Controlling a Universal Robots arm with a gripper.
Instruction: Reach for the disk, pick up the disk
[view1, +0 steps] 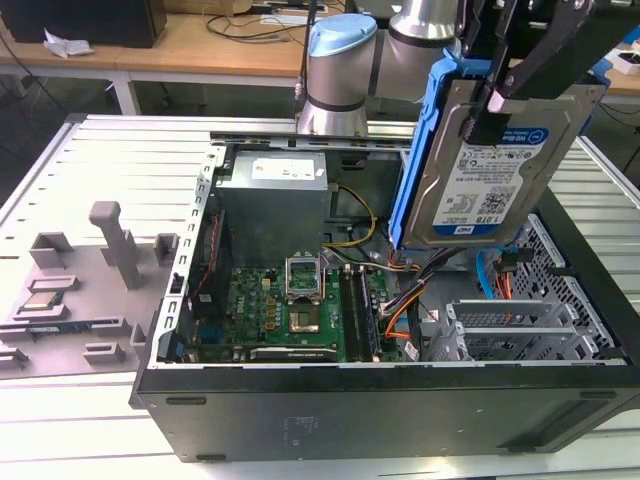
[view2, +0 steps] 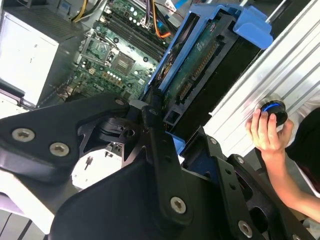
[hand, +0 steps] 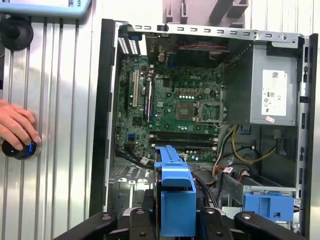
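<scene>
The disk (view1: 490, 165) hangs in the air above the open computer case (view1: 400, 400), held at its upper end by the gripper (view1: 505, 75), whose black fingers (view1: 487, 110) are clamped on it from both sides. In the exterior view the disk stands nearly upright with its long axis running up and down, leaning slightly so that its top tips toward the exterior view's right; the silver face with the white-and-blue label is turned toward that camera, and the blue carrier frame (view1: 415, 150) runs down the edge on the exterior view's left. The label carries barcodes and rows of print too small to make out. In the second wrist view the disk (view2: 200, 65) shows its underside with a green circuit board set inside the blue frame, stretching away from the fingers. In the first wrist view the blue frame (hand: 175, 195) is seen end-on between the fingers, lower in the picture than the motherboard (hand: 175, 107) and the grey power supply (hand: 275, 90). Beside the case, on the ribbed metal table (hand: 60, 100), a person's hand (hand: 17, 125) rests on a round black knob with a blue glow (hand: 20, 149).
</scene>
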